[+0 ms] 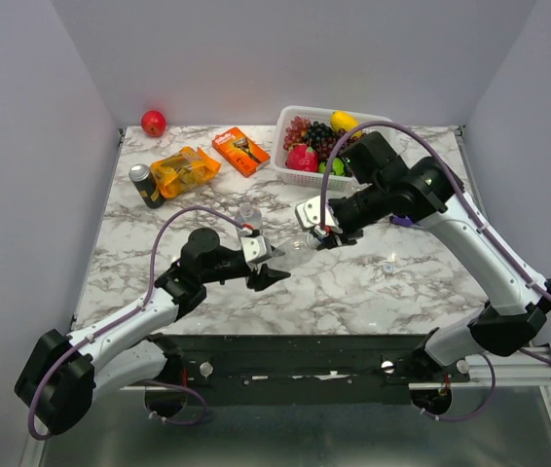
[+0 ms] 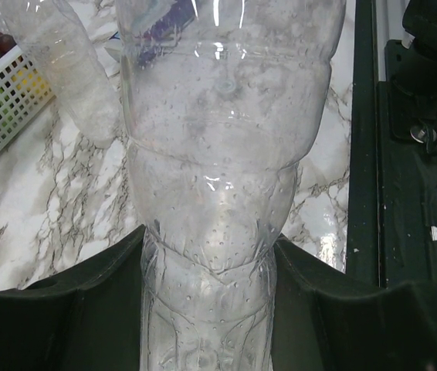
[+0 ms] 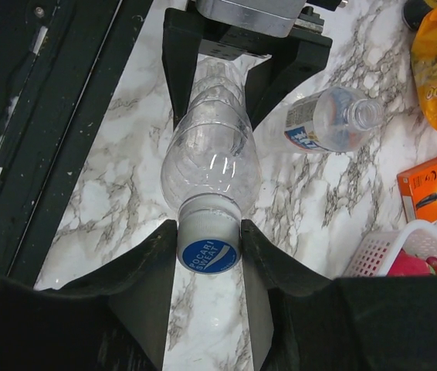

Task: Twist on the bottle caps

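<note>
A clear bottle (image 1: 295, 249) is held tilted, cap end up, above the table between both grippers. My left gripper (image 1: 268, 265) is shut on its base end; the left wrist view shows the bottle body (image 2: 218, 154) filling the frame, squeezed between the fingers (image 2: 87, 309). My right gripper (image 3: 208, 246) is shut on the blue bottle cap (image 3: 208, 253), which sits on this bottle's neck (image 3: 211, 158). A second bottle (image 3: 325, 120) with a pale label lies on the table, its neck open; it also shows in the top view (image 1: 248, 216). A small loose cap (image 1: 388, 265) lies right of centre.
A white basket (image 1: 285, 146) of fruit stands at the back, with my right arm in front of it. An orange box (image 1: 240, 150), an orange packet (image 1: 184, 170), a dark can (image 1: 145, 185) and a red fruit (image 1: 153, 123) are at the back left.
</note>
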